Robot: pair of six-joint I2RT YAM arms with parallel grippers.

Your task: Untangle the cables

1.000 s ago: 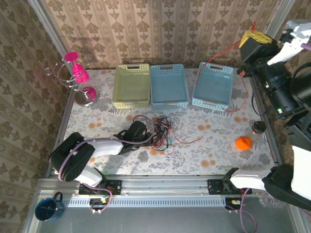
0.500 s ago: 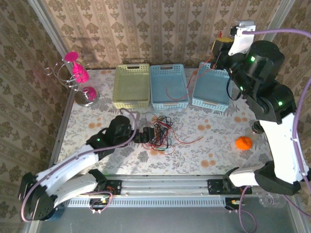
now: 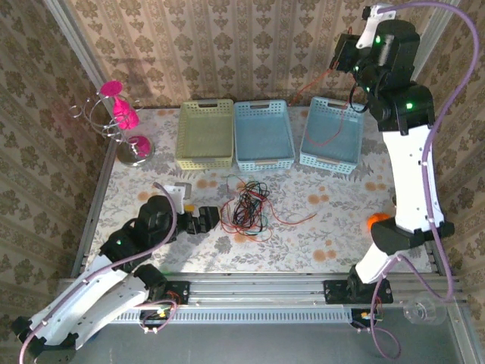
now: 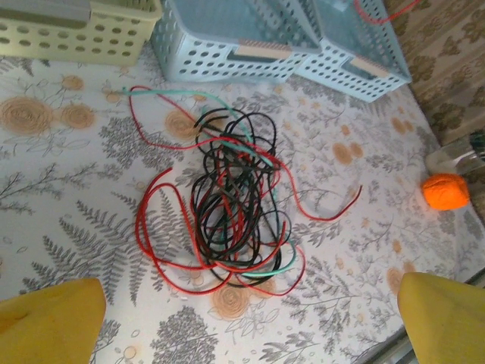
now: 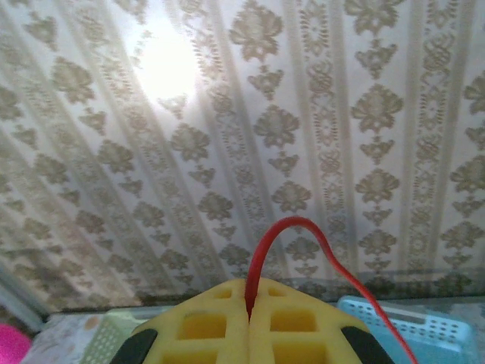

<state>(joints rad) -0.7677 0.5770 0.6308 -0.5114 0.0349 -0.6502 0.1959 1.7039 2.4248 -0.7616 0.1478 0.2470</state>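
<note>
The right end effector (image 5: 248, 307) is shut tight on 1 red cable (image 5: 292, 222) and holds it high near a blue basket (image 3: 326, 162), likely to drop it in alone. The other cables (image 4: 235, 205) lie in a loose pile on the counter (image 3: 333, 227). The left end effector (image 3: 214, 219) sits wide open just beside them, ready to grab.

My left claw (image 4: 246, 330) shows fingertips (image 4: 49, 322) cropped at 7 and 5 o'clock. The red cable (image 5: 292, 227) vanishes inside my right claw (image 5: 248, 307), and its other end runs off the edge at 5 o'clock.
</note>
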